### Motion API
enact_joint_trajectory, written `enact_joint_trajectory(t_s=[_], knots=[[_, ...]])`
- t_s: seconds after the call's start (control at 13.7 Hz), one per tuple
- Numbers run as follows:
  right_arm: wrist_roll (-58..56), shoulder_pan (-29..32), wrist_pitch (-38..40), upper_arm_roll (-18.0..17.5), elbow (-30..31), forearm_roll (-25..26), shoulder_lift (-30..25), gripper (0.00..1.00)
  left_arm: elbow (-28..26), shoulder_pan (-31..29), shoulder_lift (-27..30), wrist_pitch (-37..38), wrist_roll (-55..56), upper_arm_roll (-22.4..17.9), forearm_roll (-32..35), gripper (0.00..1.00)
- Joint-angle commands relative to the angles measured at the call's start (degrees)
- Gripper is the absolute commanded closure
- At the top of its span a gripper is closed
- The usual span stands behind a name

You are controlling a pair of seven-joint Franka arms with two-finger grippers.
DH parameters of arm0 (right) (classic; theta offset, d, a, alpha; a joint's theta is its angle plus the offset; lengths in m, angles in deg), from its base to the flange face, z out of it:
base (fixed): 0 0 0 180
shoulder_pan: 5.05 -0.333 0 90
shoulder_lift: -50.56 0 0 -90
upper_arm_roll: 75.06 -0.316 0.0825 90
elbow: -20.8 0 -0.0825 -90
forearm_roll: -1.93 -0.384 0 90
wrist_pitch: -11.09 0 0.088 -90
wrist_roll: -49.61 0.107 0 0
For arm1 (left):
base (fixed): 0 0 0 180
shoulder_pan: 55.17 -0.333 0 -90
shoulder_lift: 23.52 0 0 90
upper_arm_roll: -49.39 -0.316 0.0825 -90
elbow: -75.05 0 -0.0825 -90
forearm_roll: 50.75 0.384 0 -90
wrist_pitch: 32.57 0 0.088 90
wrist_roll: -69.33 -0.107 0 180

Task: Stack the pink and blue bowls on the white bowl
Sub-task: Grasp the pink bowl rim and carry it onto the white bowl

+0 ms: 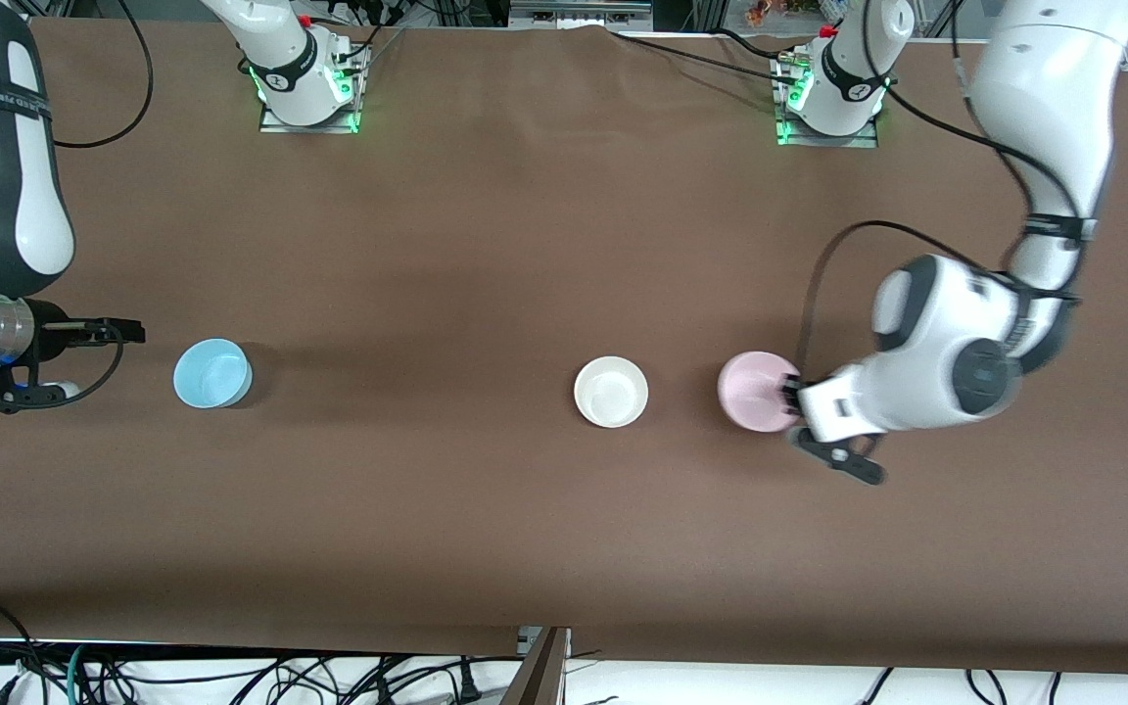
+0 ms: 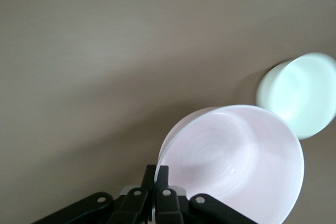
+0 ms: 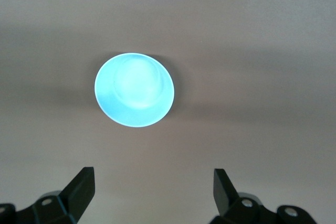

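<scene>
The pale pink bowl (image 1: 755, 390) is held up at the left arm's end of the table, beside the white bowl (image 1: 611, 391). My left gripper (image 1: 791, 395) is shut on the pink bowl's rim (image 2: 164, 153), one finger inside the rim and one outside. In the left wrist view the white bowl (image 2: 299, 94) shows past the pink bowl (image 2: 236, 166). The light blue bowl (image 1: 212, 373) stands alone toward the right arm's end. My right gripper (image 1: 128, 331) waits open beside the blue bowl (image 3: 134, 89), its fingers (image 3: 82, 186) wide apart with nothing between them.
The brown table (image 1: 486, 245) carries only the white and light blue bowls. The arm bases (image 1: 307, 83) stand along the table's edge farthest from the front camera. Cables (image 1: 231, 676) hang past the edge nearest that camera.
</scene>
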Motion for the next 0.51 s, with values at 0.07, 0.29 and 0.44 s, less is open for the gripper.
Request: enact_joint_trajectory(t_s=[0.07,0.29,0.44], knots=[[-0.78,1.11,-5.57,0.37,5.01,0.25,-0.96,0.0,7.41,10.41,-6.44,-0.63,24.52,-1.62,-0.25,1.0],[-1.74,1.2,-10.85,1.61,8.87,-0.01,-1.13,0.0,6.97,12.09,-7.41,-1.77,29.02,-1.53,-0.77,1.0],[-2.01,1.29,-14.01,1.7,10.81,-0.1,-1.13,0.0,7.23,12.79,-8.38,-2.56,30.0,-1.62,-0.42,1.0]])
